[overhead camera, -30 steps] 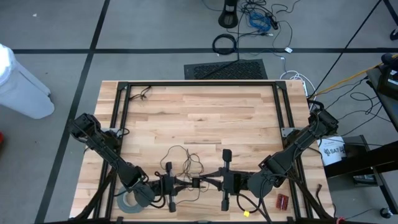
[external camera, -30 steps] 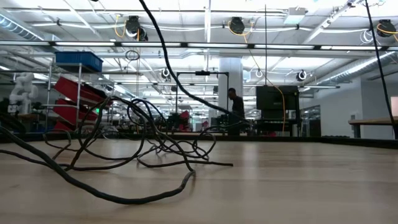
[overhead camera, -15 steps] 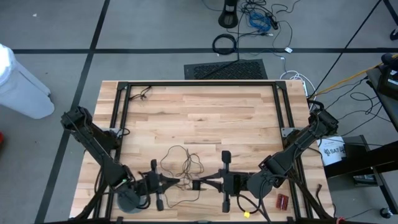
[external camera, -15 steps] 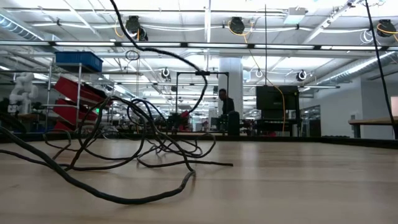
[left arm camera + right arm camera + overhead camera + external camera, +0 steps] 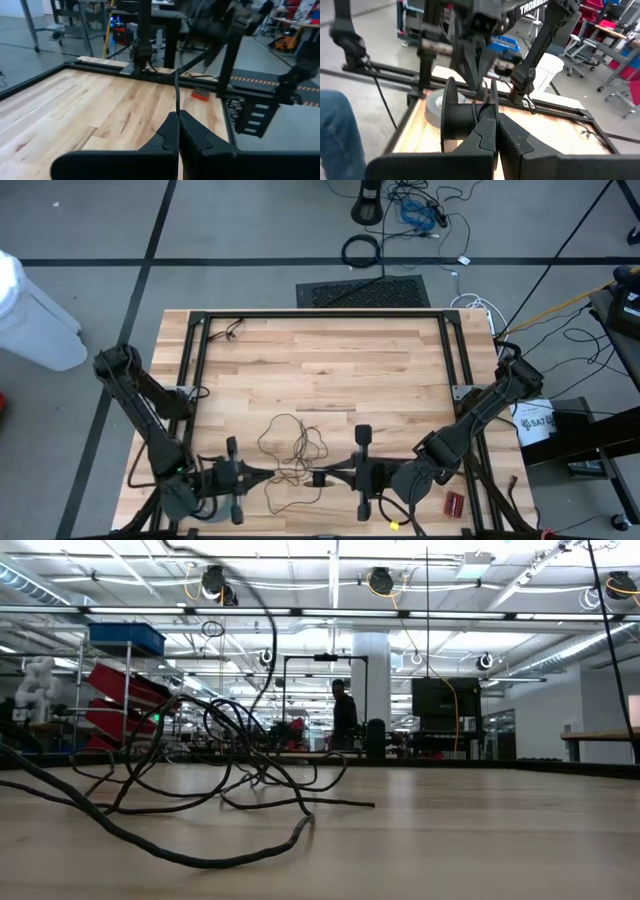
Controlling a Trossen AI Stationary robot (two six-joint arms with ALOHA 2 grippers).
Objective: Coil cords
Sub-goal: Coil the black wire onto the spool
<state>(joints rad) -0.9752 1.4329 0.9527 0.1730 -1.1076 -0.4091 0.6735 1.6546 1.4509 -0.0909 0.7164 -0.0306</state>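
Both arms are raised at the table's near edge. Left gripper (image 5: 262,475) is pinching the thin wire (image 5: 177,92) with fingers pressed together, wire rising from the tips. Right gripper (image 5: 330,477) is clamping the small black disc (image 5: 451,112), fingers together on it, by its rim. The wire's loose loops (image 5: 292,442) are lying on the wooden table (image 5: 330,370) between the grippers, tangled. Grey tape roll (image 5: 436,105) is sitting beyond the disc.

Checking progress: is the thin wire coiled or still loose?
Loose: the wire sprawls in uneven loops on the table.
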